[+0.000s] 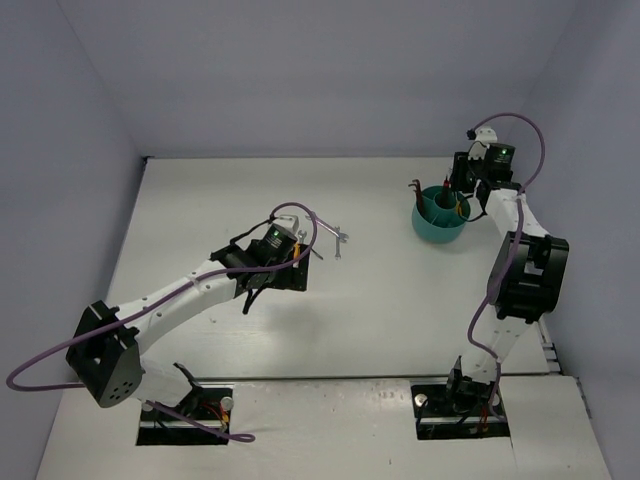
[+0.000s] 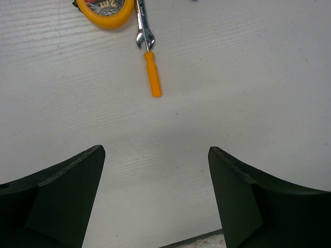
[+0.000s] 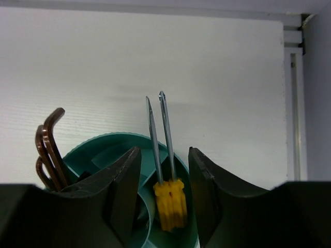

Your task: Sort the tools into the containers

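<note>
Right wrist view: the right tool (image 3: 164, 155) hangs spread astride two yellow-handled screwdrivers (image 3: 169, 199) standing in the teal cup (image 3: 98, 150), with hex keys (image 3: 49, 144) in a neighbouring compartment. The left tool (image 2: 155, 150), spread, faces an orange screwdriver (image 2: 153, 77), wrench (image 2: 144, 31) and tape measure (image 2: 106, 13), all unsorted on the counter (image 2: 258, 77).

Tape measure (image 2: 107, 11), wrench (image 2: 142, 26), orange screwdriver (image 2: 153, 77)
</note>
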### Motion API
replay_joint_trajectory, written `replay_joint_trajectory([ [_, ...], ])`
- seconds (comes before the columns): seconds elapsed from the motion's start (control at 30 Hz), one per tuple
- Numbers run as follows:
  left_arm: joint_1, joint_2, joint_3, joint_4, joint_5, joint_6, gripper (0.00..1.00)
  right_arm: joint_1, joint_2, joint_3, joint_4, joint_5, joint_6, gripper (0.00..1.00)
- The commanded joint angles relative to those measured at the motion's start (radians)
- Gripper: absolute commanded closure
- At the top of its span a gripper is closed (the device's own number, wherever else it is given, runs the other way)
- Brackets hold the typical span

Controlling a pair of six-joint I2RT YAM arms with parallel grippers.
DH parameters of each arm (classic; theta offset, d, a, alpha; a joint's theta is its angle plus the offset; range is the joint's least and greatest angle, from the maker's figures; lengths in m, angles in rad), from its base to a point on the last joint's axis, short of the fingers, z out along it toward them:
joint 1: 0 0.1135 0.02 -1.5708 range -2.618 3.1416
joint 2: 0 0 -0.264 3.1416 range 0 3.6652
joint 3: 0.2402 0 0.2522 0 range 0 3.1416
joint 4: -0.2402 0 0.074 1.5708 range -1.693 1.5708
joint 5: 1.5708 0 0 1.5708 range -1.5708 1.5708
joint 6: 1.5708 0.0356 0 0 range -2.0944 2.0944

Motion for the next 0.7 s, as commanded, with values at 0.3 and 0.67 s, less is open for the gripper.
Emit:
replay_joint_trajectory([
  [0.3, -0.008, 0.077, 0.082, 0.028, 0.011, -0.105, 0.23, -0.022, -0.357, -0.037, -0.028, 0.206, 0.182, 0.5],
  [0.67, -0.002, 0.383, 0.271, -0.048, -0.007, -0.153, 0.47, 0.022, -0.674, -0.335, -0.072, 0.143, 0.405, 0.45],
])
